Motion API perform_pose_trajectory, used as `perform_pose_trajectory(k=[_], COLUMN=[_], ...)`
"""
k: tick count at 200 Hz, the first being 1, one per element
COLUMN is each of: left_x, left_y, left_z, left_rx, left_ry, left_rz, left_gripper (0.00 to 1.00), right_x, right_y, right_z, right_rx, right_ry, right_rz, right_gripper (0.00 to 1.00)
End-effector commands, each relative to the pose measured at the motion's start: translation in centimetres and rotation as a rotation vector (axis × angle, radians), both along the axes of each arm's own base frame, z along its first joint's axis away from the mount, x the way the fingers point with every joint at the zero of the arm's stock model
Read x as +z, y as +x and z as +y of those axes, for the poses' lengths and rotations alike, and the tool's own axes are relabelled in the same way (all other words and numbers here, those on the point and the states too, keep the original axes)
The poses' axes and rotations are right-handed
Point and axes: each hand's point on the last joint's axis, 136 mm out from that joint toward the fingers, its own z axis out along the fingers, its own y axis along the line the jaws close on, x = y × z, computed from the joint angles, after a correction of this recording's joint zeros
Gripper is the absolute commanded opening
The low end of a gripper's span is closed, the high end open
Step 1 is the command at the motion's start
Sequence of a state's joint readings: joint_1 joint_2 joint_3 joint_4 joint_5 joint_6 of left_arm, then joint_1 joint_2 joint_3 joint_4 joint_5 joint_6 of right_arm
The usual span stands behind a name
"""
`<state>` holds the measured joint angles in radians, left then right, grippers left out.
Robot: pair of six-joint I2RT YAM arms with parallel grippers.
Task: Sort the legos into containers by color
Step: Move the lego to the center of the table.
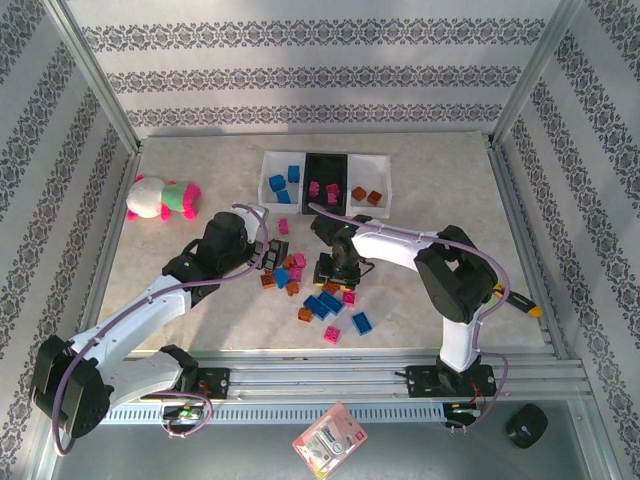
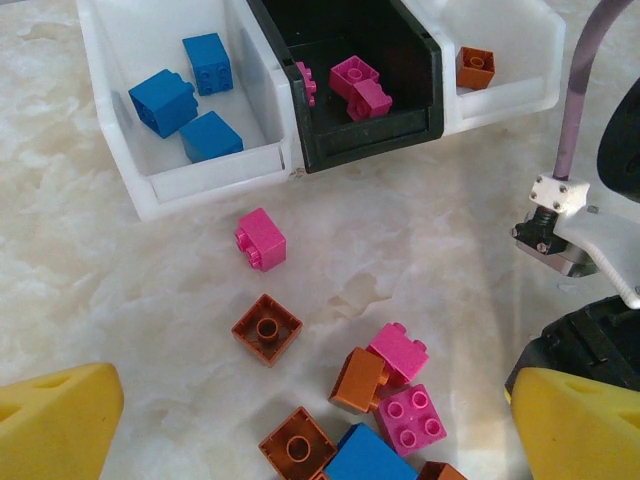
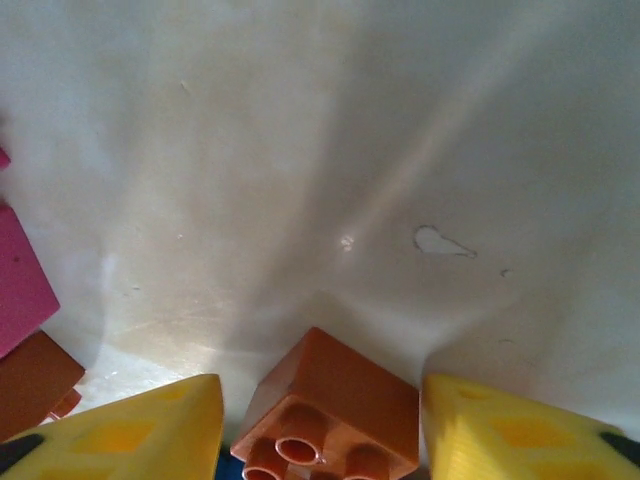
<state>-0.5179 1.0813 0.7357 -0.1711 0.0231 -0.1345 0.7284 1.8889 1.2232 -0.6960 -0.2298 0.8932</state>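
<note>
The glossy, square orange-brown brick [image 3: 335, 385], studs on its near face, sits on the smooth marbled table [image 3: 350, 150] between the yellow wedge fingertips of the right gripper [image 3: 325, 435], one at 9 o'clock and one at 3. I cannot tell whether they press it. The left gripper [image 2: 318, 425] hangs released, spread wide over loose legos [image 2: 265, 240]. At its 12 o'clock stand the boxy plastic containers [image 2: 150, 190], holding sorted bricks.

White arms [image 1: 130, 325] with black joints [image 1: 450, 280], lilac cables [image 2: 575, 90], yellow fingers [image 2: 55, 420].
</note>
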Motion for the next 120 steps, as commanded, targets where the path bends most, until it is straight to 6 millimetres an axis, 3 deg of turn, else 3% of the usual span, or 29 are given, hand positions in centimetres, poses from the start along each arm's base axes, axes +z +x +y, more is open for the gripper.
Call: perform_pose_trajectory(k=[1,64,120], left_x=[1.2,1.3,1.1], left_y=[0.2,0.2,0.3], left_z=[-0.3,-0.1,0.1], left_rx=[-0.018,-0.014,-0.009], left_ry=[-0.01,0.002,0.015], left_rz=[-0.063,-0.077,-0.079], left_gripper=[0.99,0.99,0.99], right_x=[0.2,1.1,1.5], right_y=[0.1,2.0,3.3], right_z=[0.1,0.7,-1.8], right_rx=[-0.012,0.016,0.043], right_ry=[-0.016,-0.048,-0.183], right_rz=[0.025,-0.056,-0.111], right_gripper=[0.49,0.46,0.51])
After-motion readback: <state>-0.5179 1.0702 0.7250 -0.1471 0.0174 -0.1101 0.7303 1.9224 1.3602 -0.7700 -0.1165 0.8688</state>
